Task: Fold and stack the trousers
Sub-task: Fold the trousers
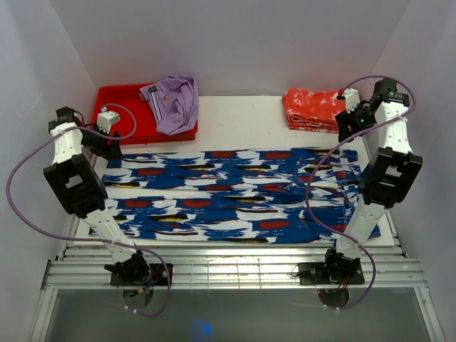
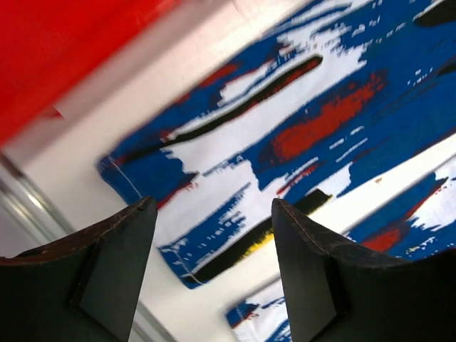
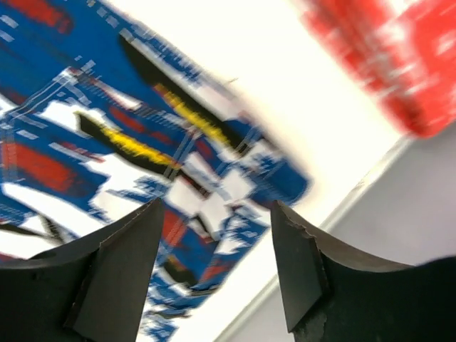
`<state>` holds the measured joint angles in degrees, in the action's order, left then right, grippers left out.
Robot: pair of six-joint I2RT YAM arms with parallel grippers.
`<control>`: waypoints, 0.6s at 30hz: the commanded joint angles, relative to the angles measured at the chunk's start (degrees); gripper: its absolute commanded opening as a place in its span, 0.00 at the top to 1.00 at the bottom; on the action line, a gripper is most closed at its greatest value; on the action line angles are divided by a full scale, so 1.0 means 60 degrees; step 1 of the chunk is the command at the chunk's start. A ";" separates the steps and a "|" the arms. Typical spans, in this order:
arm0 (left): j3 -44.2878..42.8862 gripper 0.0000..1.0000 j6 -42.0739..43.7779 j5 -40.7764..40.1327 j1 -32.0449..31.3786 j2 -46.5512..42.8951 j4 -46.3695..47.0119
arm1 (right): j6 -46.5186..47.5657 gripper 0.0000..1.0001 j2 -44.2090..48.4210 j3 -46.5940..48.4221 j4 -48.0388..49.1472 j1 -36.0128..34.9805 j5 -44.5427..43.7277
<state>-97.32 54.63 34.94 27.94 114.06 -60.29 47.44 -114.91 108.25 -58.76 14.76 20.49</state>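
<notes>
The left gripper (image 2: 211, 214) and right gripper (image 3: 214, 214), the left wide open, the right part open, both empty, each hover above a far corner of the flat-spread, thin blue, white and black streaked trousers (image 1: 235, 196), so should probably descend together, pinching edge fabric only.

Far left, a red tray (image 1: 122, 95) sits at the back of the white table (image 1: 239, 121), with 1 lilac garment (image 1: 173, 102) crumpled over its right end. Far right, an orange-red garment with white splotches (image 1: 311, 108) lies folded. Aluminium rails (image 1: 235, 271) run along the near edge.
</notes>
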 commanded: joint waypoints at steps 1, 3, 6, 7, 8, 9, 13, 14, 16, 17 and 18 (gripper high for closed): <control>-0.1164 0.24 0.0417 0.0520 -0.0043 0.0398 -0.0513 | 0.1612 0.32 -0.0958 0.1132 -0.1104 -0.0014 -0.0265; -0.1489 0.25 0.0329 0.0534 -0.0043 0.0778 -0.0542 | 0.2618 0.33 -0.1325 0.1236 -0.1003 -0.0015 -0.0455; -0.1768 0.26 0.0211 0.0856 -0.0043 0.0897 -0.0557 | 0.3603 0.34 -0.1473 0.0900 -0.0374 -0.0015 -0.0880; -0.1754 0.26 0.0182 0.0944 -0.0043 0.0883 -0.0557 | 0.4346 0.34 -0.1502 0.0725 -0.0242 -0.0029 -0.0997; -0.1681 0.26 0.0182 0.1017 -0.0043 0.0868 -0.0557 | 0.4615 0.34 -0.1575 0.0637 -0.0066 -0.0015 -0.1085; -0.1637 0.26 0.0182 0.1061 -0.0043 0.0868 -0.0542 | 0.4879 0.34 -0.1619 0.0607 0.0138 0.0015 -0.1144; -0.1330 0.26 0.0211 0.1062 -0.0029 0.0839 -0.0499 | 0.5803 0.33 -0.2145 0.0782 0.0506 0.0015 -0.1130; -0.1199 0.26 0.0182 0.1047 -0.0028 0.0795 -0.0353 | 0.6051 0.32 -0.2234 0.0869 0.0579 0.0015 -0.1159; -0.1124 0.27 0.0109 0.1134 0.0001 0.0751 -0.0235 | 0.6228 0.32 -0.2468 0.1016 0.0798 0.0000 -0.1188; -0.1095 0.27 0.0152 0.1236 0.0015 0.0722 -0.0176 | 0.6360 0.32 -0.2686 0.1089 0.0829 0.0000 -0.1218; -0.1080 0.27 0.0414 0.1339 0.0016 0.0721 -0.0190 | 0.6404 0.33 -0.2819 0.1220 0.0800 -0.0014 -0.1232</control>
<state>-104.27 55.48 38.94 27.66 121.30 -62.28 80.53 -129.80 112.46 -56.38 14.76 13.54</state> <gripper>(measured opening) 0.731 0.677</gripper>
